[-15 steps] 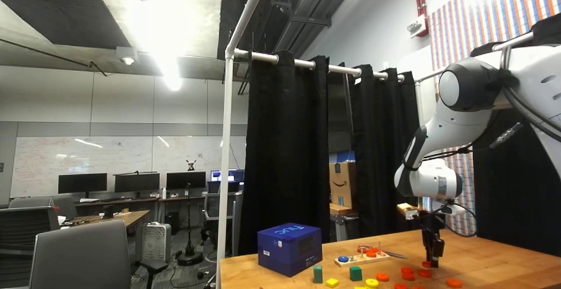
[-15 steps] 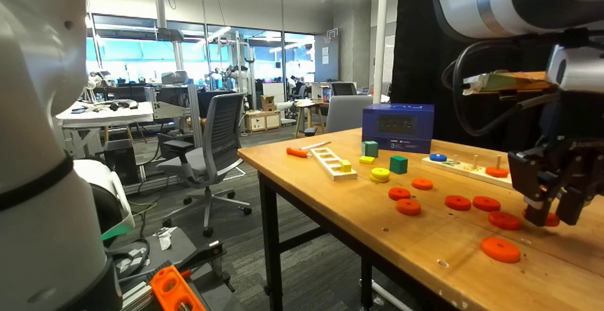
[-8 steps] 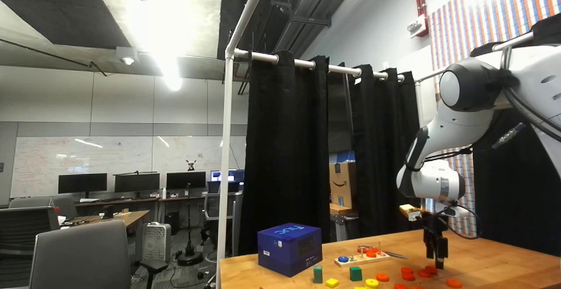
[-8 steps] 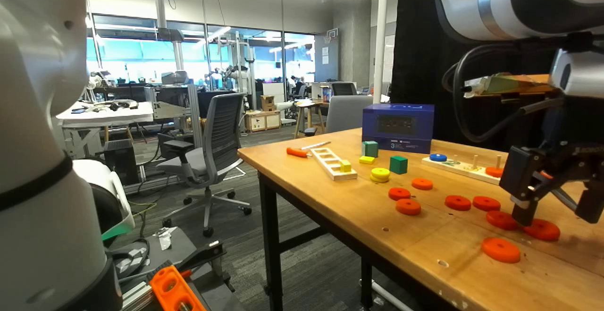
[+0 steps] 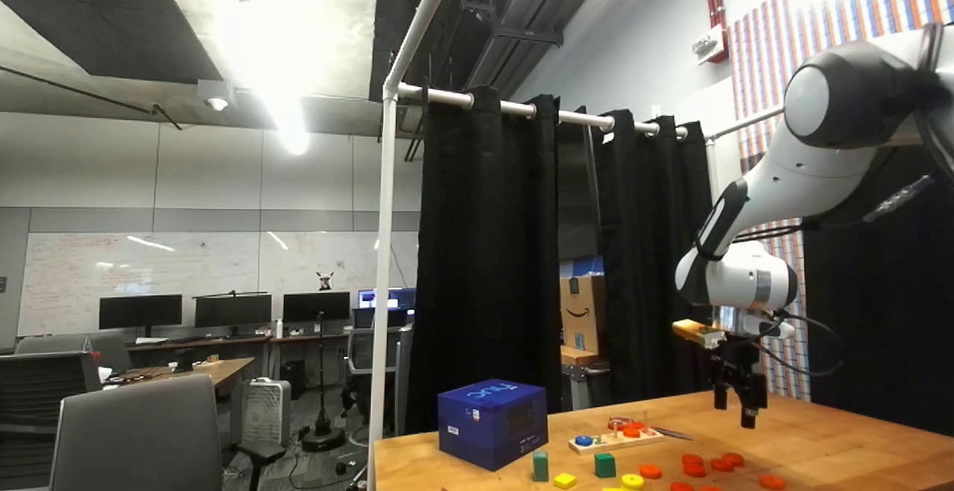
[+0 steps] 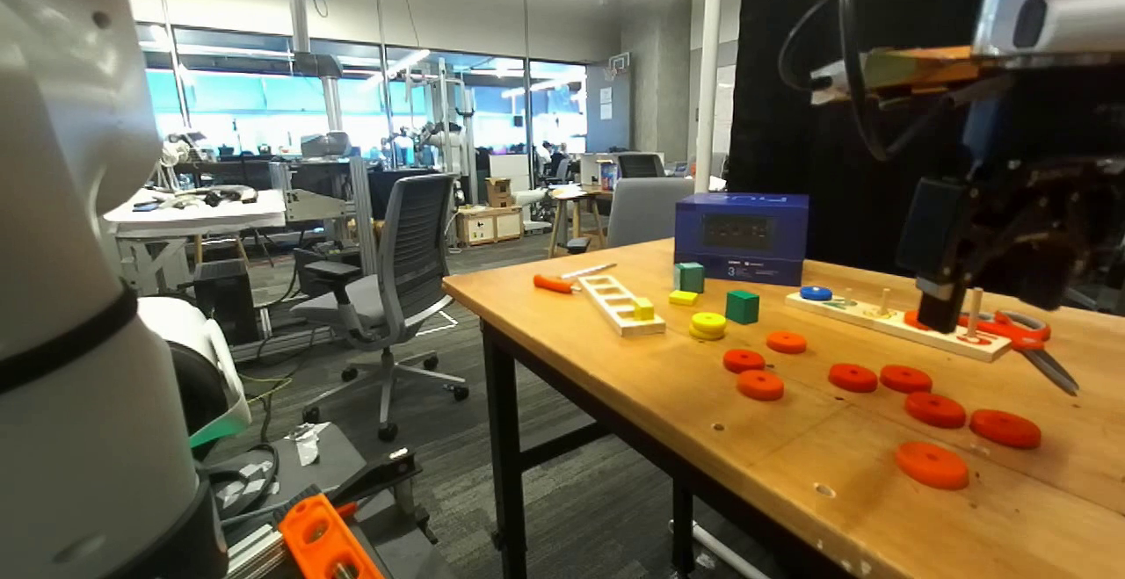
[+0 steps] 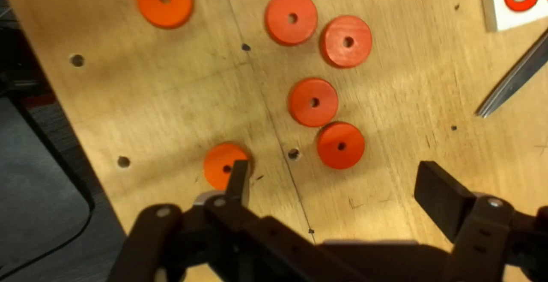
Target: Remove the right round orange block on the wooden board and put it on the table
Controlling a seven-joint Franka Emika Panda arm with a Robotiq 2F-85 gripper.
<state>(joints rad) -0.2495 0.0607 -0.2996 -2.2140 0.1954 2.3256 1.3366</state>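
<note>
Around us is an open room: black curtains [image 5: 488, 252] hang from white pipes [image 5: 383, 275] at the centre of an exterior view, with a whiteboard [image 5: 186, 267] and grey chairs [image 5: 141, 431] toward its left. The light wooden surface [image 6: 668, 372] takes up the lower right of the frame in both exterior views.

We see the white arm [image 5: 801, 185] bent downward from the right edge, its gripper [image 5: 735, 415] up above the surface, the fingers [image 7: 441, 198] wide apart with wood showing between them.

The wooden board [image 6: 861, 312] lies right of centre in an exterior view, scissors [image 6: 1030, 341] near its right end. There the rightmost round orange block [image 6: 1005, 429] lies flat on the surface at lower right, close beside its neighbour [image 6: 934, 409], and another orange disc [image 6: 912, 322] sits on the board.

A finger hides part of that disc from us, and the gripper's dark body is hard to tell from the black behind it. In the wrist view a fingertip covers part of a lone disc [image 7: 219, 162] left of centre, and the frame cuts off the board and scissors at the right. We cannot read the small writing on the whiteboard.
</note>
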